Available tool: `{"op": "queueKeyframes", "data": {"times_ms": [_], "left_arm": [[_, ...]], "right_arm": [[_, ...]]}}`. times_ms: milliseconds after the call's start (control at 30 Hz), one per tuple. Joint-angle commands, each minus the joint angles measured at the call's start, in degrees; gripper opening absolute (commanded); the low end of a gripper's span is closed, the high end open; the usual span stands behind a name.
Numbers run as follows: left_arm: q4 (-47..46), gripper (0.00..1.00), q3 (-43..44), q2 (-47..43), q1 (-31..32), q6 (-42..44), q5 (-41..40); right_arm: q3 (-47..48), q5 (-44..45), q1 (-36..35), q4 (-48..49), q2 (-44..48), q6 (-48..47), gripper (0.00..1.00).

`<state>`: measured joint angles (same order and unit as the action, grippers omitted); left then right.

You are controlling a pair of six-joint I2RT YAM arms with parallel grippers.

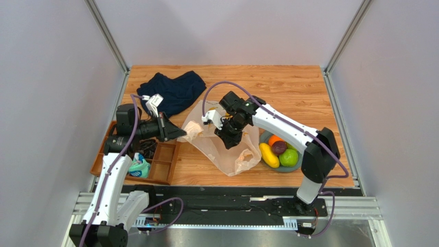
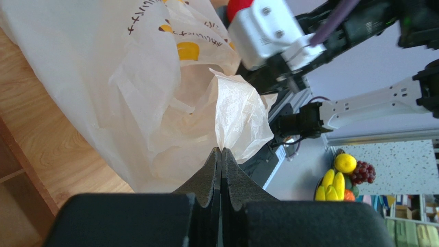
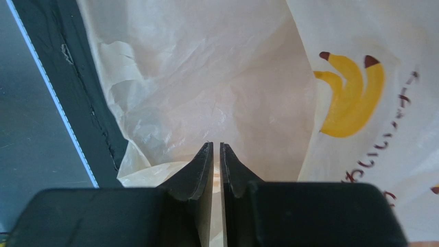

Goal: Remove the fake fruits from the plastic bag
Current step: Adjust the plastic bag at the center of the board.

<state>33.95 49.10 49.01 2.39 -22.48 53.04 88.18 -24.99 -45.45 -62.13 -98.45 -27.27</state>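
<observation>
The plastic bag [image 1: 229, 157] lies crumpled mid-table, cream-white with yellow banana prints. My left gripper [image 1: 181, 134] is shut on a pinch of the bag's left edge and holds it up; in the left wrist view the gripper [image 2: 221, 150] has film [image 2: 239, 116] rising from its tips. My right gripper [image 1: 229, 140] hangs over the bag's middle, jaws all but closed with a hairline gap, and the bag [image 3: 216, 77] lies beyond its tips [image 3: 216, 144]. A banana [image 1: 268, 154], orange [image 1: 275, 139], plum [image 1: 279, 147] and green apple [image 1: 289, 157] sit in a grey bowl [image 1: 298, 168].
A dark navy cloth [image 1: 172, 90] lies at the back left. A wooden compartment tray [image 1: 167, 164] at the front left holds a teal plastic packet. Grey walls close in both sides.
</observation>
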Motion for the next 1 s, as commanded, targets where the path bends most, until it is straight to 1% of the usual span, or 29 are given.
{"op": "queueKeyframes", "data": {"times_ms": [0, 100, 133, 167, 300, 333, 367, 400, 433, 467, 500, 533, 600, 633, 667, 733, 800, 833, 867, 967], "left_arm": [[-4.16, 0.00, 2.49, -0.06, -2.04, -5.82, 4.09], [-3.55, 0.00, 2.75, -1.02, -4.32, -6.61, 7.16], [-2.67, 0.00, 3.19, -1.29, -4.41, -5.57, 8.21], [-1.45, 0.00, 3.54, -1.55, -4.50, -4.69, 10.31], [6.27, 0.00, 4.86, -5.06, -4.50, 0.50, 16.74], [7.87, 0.00, 5.47, -5.59, -4.59, 3.20, 17.97], [10.06, 0.00, 6.00, -6.03, -4.68, 5.32, 19.37], [14.60, 0.00, 7.40, -6.82, -4.68, 9.34, 19.21], [16.21, 0.00, 7.85, -7.17, -4.68, 10.78, 18.86], [17.45, 0.00, 8.20, -7.61, -4.59, 11.83, 17.55], [19.03, 0.00, 8.64, -8.05, -4.59, 13.32, 16.58], [19.57, 0.00, 8.73, -8.32, -4.68, 13.77, 14.75], [20.36, 0.00, 8.82, -8.32, -4.68, 15.18, 14.12], [20.45, 0.00, 8.64, -8.49, -4.59, 15.45, 14.03], [20.54, 0.00, 8.73, -8.67, -4.59, 15.71, 14.02], [21.41, 0.00, 8.73, -8.76, -4.68, 16.41, 14.72], [22.91, 0.00, 8.91, -9.02, -4.68, 17.38, 15.69], [23.43, 0.00, 9.08, -9.11, -4.68, 17.82, 16.48], [24.39, 0.00, 8.99, -9.37, -4.77, 18.08, 16.40], [25.72, 0.00, 8.56, -9.46, -4.68, 19.23, 16.22]], "right_arm": [[1.37, 1.78, 0.54, 2.79, -2.87, 2.82, 0.12], [3.83, 10.46, 0.63, 8.49, -6.39, 9.14, 0.10], [4.88, 17.28, 0.63, 10.43, -7.09, 10.55, 0.10], [5.68, 19.96, 0.71, 13.58, -7.54, 12.39, 0.08], [12.35, 27.71, 0.89, 15.98, -10.96, 13.29, 0.09], [14.02, 29.81, 0.98, 16.59, -12.27, 13.38, 0.09], [18.30, 31.13, 1.33, 16.86, -14.98, 13.64, 0.08], [20.43, 32.36, 1.50, 17.04, -16.58, 14.43, 0.08], [22.45, 34.12, 1.77, 17.13, -17.81, 14.78, 0.07], [25.69, 34.31, 1.94, 17.13, -19.56, 15.05, 0.07], [26.59, 34.05, 2.03, 17.13, -20.02, 15.75, 0.07], [27.13, 33.18, 2.03, 16.95, -20.20, 16.19, 0.07], [25.65, 30.03, 1.33, 16.17, -19.24, 17.15, 0.07], [24.24, 29.22, 0.72, 15.73, -18.27, 17.77, 0.07], [20.05, 28.95, -1.02, 15.72, -16.18, 17.95, 0.07], [15.29, 27.72, -3.40, 16.42, -13.01, 18.13, 0.07], [7.84, 28.59, -8.32, 17.30, -8.63, 17.95, 0.08], [6.32, 28.34, -9.90, 17.83, -7.55, 17.78, 0.08], [5.87, 28.16, -12.01, 17.83, -6.93, 17.86, 0.08], [10.85, 27.71, -12.65, 17.04, -9.55, 19.09, 0.07]]}}
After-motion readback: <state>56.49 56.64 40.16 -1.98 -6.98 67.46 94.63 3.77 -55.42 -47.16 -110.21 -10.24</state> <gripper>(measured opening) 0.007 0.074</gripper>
